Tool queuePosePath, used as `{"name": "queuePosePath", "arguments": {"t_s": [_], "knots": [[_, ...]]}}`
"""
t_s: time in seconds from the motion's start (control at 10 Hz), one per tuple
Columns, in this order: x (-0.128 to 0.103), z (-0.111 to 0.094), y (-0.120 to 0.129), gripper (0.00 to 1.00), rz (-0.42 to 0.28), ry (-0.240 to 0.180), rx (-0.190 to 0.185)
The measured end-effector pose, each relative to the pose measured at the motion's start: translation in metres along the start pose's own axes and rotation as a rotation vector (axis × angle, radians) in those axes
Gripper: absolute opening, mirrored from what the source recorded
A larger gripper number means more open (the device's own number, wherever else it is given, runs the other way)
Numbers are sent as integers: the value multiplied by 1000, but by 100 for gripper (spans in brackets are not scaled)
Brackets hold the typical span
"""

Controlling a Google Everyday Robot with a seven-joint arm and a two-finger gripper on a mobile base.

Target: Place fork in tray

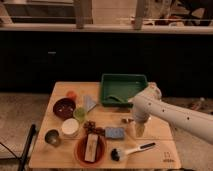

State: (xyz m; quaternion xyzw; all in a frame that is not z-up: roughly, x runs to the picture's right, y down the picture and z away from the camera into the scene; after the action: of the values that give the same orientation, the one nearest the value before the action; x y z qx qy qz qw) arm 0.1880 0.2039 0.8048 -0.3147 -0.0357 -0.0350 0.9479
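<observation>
The tray [106, 90] is a deep dark-green bin at the table's back centre, with a pale streak on its floor. My gripper [136, 129] hangs from the white arm just in front of the tray's right half, low over the table. A small thin dark piece [126, 120], seemingly the fork, lies on the table right beside the gripper's left side. Whether they touch cannot be told.
On the wooden table [160, 150] are a blue sponge [115, 132], a white-handled brush [134, 149], an orange plate [79, 150] holding a brown block, a white cup [70, 127], a metal cup [52, 137], a green cup [80, 114] and a dark red bowl [64, 107].
</observation>
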Motion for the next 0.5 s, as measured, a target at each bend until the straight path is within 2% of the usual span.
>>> {"name": "queuePosePath", "arguments": {"t_s": [0.3, 0.5], "knots": [[2, 7, -10, 80, -48, -61, 26], [5, 13, -17, 80, -70, -85, 41]]}}
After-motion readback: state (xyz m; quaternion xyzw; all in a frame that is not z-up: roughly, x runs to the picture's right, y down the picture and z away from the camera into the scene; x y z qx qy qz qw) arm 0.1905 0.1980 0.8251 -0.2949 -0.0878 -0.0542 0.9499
